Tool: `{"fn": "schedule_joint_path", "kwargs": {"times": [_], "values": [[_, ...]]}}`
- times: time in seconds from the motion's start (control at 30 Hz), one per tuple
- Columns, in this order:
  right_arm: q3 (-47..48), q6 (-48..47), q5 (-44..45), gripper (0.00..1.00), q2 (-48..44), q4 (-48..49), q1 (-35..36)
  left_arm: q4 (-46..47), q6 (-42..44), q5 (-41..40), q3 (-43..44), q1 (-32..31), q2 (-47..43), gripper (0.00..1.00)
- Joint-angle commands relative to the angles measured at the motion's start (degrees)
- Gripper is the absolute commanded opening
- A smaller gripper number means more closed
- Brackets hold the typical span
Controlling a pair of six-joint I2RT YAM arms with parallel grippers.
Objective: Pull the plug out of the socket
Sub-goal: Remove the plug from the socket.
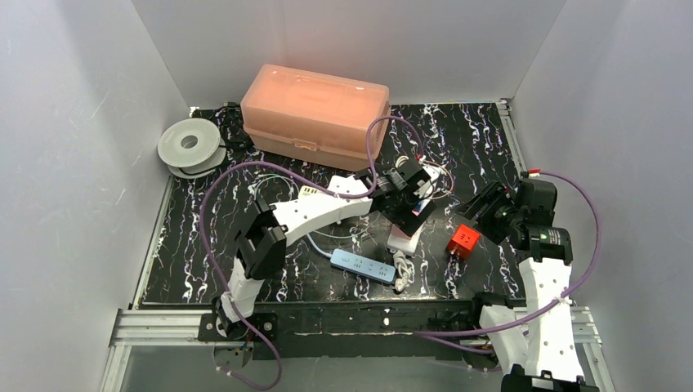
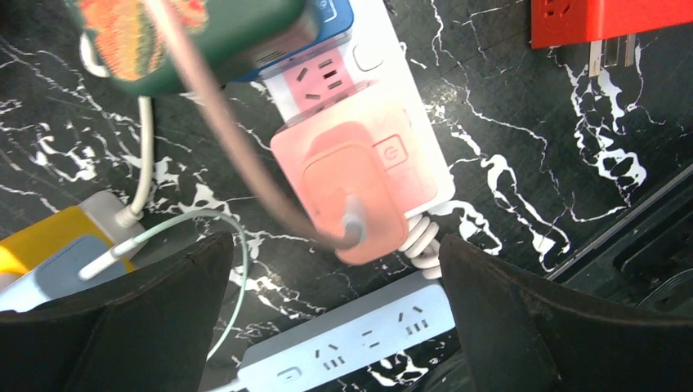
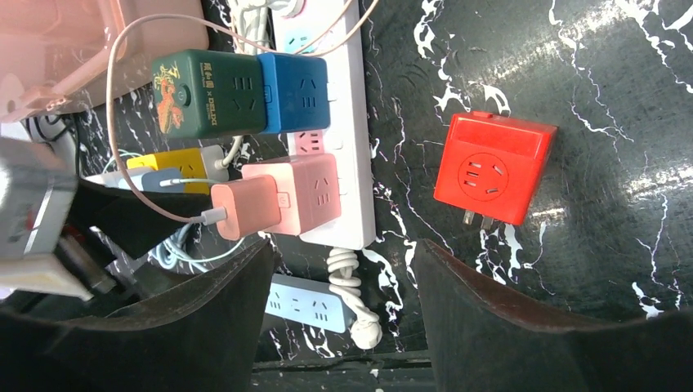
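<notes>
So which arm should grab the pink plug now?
Left. The left claw hangs open right over the pink plug in the white power strip, a finger on each side. The right claw is open too, but off to the side, nearer the loose red adapter.

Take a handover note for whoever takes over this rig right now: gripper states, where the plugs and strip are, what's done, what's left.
Left gripper: open, empty, hovering over the pink charger, which sits in the pink adapter on the white power strip.
Right gripper: open, empty, above the table.
Done: red adapter lies loose beside the strip, prongs bare.
Left: green adapter, blue adapter and both pink pieces are plugged in. Likely next: close on the pink charger and pull.
</notes>
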Motion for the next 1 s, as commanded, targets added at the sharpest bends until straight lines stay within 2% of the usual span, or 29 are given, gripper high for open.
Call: {"fn": "schedule_joint_path", "kwargs": {"times": [0.0, 0.2, 0.47, 0.57, 0.73, 0.87, 0.97], "values": [[-0.43, 0.43, 0.15, 0.72, -1.58, 0.93, -0.48, -1.94, -3.2, 0.4, 2.37, -0.54, 2.08, 0.98], [-0.48, 0.04, 0.73, 0.72, -2.86, -0.39, -0.52, -3.37, -5.24, -1.1, 5.83, -0.51, 7.38, 0.98], [-0.62, -0.35, 1.34, 0.69, -3.63, -0.88, -0.55, -0.68, -4.95, -1.71, 2.68, -0.18, 9.73, 0.98], [-1.07, 0.02, 1.11, 0.67, -4.02, -0.54, -0.55, 1.77, -2.36, -1.26, 0.94, 0.46, 9.45, 0.88], [-3.21, 0.83, 0.34, 0.62, -4.18, 0.86, -0.49, 4.69, 4.05, 3.61, -1.44, 1.63, 7.87, 0.59], [-5.01, 1.72, -0.14, 0.63, -3.93, 2.58, -0.65, 4.73, 7.41, 6.21, -5.53, 3.15, 4.61, 0.41], [-5.9, 2.35, -1.17, 0.65, -3.63, 4.36, -0.66, 2.9, 8.89, 9.28, -8.31, 5.71, 1.93, 0.32]]}}
